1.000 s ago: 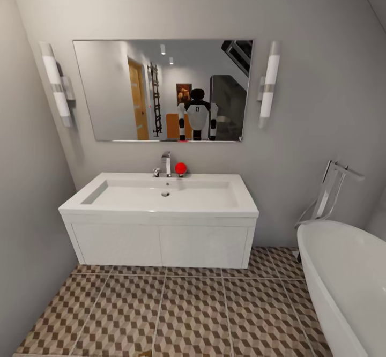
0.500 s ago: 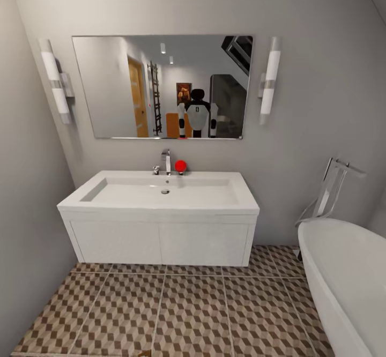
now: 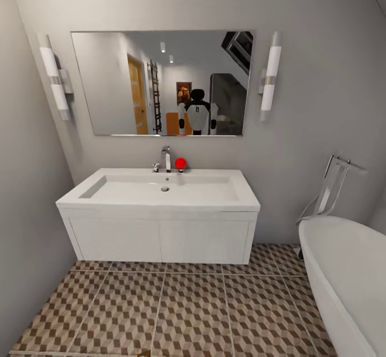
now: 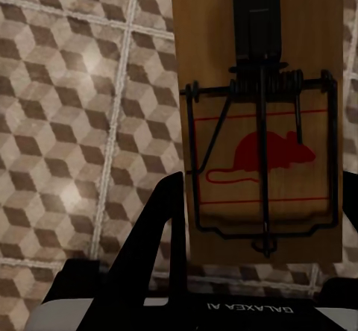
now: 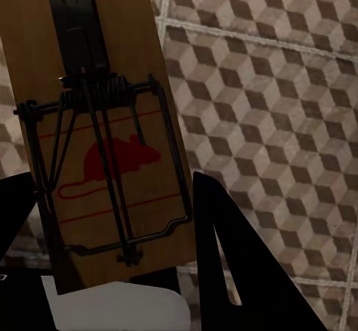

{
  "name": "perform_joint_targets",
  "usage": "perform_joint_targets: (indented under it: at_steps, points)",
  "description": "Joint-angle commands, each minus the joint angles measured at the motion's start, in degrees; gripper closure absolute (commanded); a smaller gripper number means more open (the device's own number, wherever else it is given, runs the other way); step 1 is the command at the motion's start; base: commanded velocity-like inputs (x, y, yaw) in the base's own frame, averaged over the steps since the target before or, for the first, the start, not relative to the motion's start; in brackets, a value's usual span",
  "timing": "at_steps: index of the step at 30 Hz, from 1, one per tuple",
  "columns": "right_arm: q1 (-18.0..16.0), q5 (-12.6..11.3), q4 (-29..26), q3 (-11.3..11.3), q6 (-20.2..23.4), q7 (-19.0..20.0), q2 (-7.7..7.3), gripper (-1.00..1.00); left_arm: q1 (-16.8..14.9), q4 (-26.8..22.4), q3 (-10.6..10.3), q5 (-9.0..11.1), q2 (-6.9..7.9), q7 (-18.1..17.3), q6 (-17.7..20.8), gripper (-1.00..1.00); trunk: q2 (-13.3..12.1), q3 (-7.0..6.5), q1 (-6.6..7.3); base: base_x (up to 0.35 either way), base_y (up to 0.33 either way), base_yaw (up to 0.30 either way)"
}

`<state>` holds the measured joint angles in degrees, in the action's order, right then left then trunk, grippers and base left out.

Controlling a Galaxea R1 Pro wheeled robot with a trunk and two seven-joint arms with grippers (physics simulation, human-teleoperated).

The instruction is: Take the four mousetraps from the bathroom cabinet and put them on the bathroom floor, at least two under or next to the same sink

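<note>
Wooden mousetrap (image 4: 261, 122) between left tool (image 4: 253, 227) fingers, another (image 5: 101, 130) in right tool (image 5: 112, 234)

head faces sink (image 3: 161, 196), wrists overlook floor (image 4: 67, 122)

Two mousetraps — one (image 4: 257, 133) gripped at the left wrist, one (image 5: 97, 133) at the right — hang over the cube-patterned bathroom floor (image 3: 193, 314). The white sink (image 3: 161, 196) stands ahead against the far wall.

"galaxea ai" upside down on the left hand (image 4: 253, 219) housing; red mouse mark on each mousetrap (image 4: 261, 122)
</note>
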<state>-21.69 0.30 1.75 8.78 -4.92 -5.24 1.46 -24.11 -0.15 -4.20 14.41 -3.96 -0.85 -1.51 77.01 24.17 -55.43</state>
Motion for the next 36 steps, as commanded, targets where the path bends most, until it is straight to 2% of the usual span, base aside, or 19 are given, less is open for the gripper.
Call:
perform_joint_targets:
  at_steps: [1, 36]
  points:
    - [-0.08, -0.05, 0.19, 0.36, -0.28, -0.47, 0.03, 1.0, -0.05, 0.06, -0.45, 0.48, 0.0, 0.04, -0.18, 1.0, 0.45, 0.25, -0.22, 0.0, 0.0, 0.0]
    - [-0.11, -0.08, 0.19, 0.36, -0.27, -0.47, 0.03, 1.0, 0.0, 0.06, -0.46, 0.53, 0.09, 0.06, -0.34, 1.0, 14.49, 6.53, -7.91, 0.0, 0.0, 0.0]
